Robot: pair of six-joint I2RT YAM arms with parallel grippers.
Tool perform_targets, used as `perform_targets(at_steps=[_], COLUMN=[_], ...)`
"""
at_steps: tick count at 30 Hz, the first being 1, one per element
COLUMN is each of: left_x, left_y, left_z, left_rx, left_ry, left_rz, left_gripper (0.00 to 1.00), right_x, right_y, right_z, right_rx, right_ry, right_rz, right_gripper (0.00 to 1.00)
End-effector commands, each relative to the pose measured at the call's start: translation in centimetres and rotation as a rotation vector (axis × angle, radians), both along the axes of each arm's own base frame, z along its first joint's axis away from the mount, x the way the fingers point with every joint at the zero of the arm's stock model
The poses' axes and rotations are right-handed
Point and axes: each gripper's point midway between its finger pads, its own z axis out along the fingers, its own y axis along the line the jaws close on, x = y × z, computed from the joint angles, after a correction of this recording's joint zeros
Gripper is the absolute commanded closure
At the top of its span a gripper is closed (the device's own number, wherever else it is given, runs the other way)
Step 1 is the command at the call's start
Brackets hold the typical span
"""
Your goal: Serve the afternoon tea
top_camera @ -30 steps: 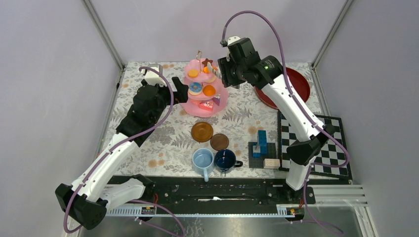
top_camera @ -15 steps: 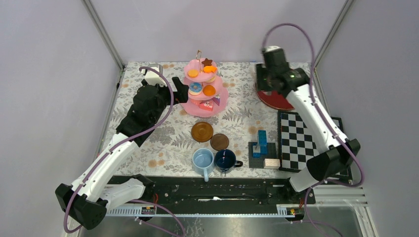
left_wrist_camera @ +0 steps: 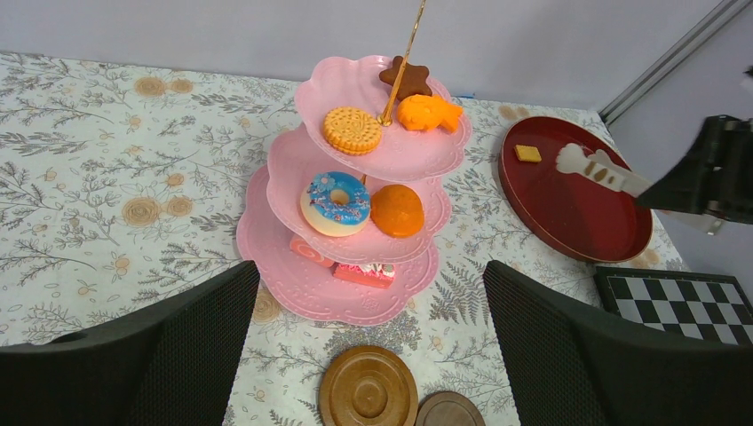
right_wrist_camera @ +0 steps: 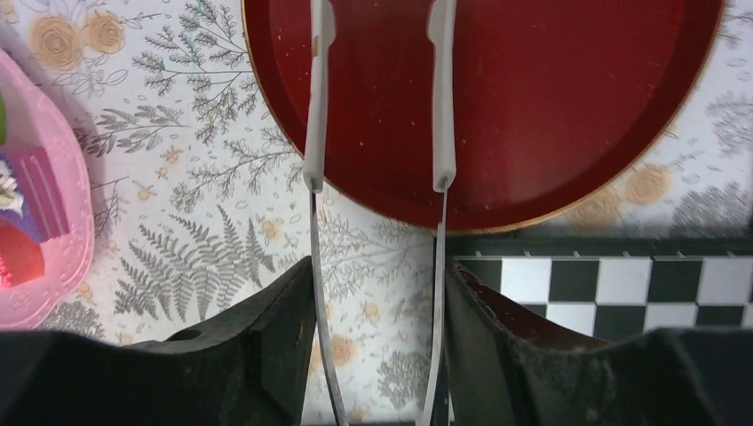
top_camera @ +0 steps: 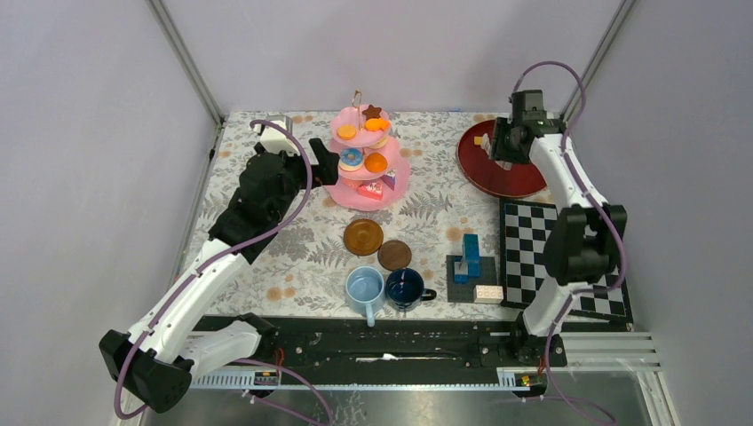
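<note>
The pink three-tier stand (top_camera: 391, 182) with toy pastries stands at the back centre; the left wrist view (left_wrist_camera: 293, 284) shows a doughnut (left_wrist_camera: 335, 202) and a biscuit (left_wrist_camera: 352, 130) on it. My left gripper (top_camera: 321, 161) is open and empty beside the stand's left side. My right gripper (top_camera: 503, 146) is half open around white-tipped metal tongs (right_wrist_camera: 315, 133), whose tips (left_wrist_camera: 597, 169) hang over the red tray (top_camera: 515, 182). A small yellow piece (left_wrist_camera: 527, 153) lies on the tray. Two brown saucers (top_camera: 363, 236) (top_camera: 394, 256) and the light-blue (top_camera: 364, 288) and dark-blue mugs (top_camera: 404, 287) sit near the front.
A blue building-block stack (top_camera: 469, 257) and a small beige block (top_camera: 487, 293) stand right of the mugs. A black-and-white chequered board (top_camera: 542, 257) lies at the right, below the tray. Grey walls and metal posts enclose the table.
My right arm has swung from beside the stand's top to the right and now holds the tongs over the red tray. The left arm has not moved.
</note>
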Motion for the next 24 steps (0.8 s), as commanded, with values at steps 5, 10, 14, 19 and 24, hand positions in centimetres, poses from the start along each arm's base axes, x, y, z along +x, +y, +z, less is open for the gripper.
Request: perform_targets(at_steps=[5,10,14,19,24], left_x=[0.4,0.4,0.5,0.5,0.6], left_y=[-0.5,-0.5,-0.5,-0.6,-0.6], left_z=[0.8,0.7,0.6,0.5,0.4], left_rx=[-0.02,-0.017,-0.017,-0.016,-0.013], left_ry=[-0.033,-0.03,-0.027,-0.025,-0.022], left_rz=[-0.006,-0.005,-0.005,-0.006,-0.004], left_gripper=[0.01,0.01,0.01,0.01,0.01], right_x=[5.4,6.1,6.5,7.3,8.2], right_y=[0.9,0.9,0.6,0.5,0.8], right_z=[-1.8,-3.0,-3.7,-4.8,-5.4], right_rx=[0.041,0.034,0.016,0.005,0.014], right_ry=[-0.023,0.002,0.009,0.024,0.027], right_rz=[0.065,0.072,0.072,0.076,0.084], right_gripper=[0.44,0.42,0.42,0.42,0.42])
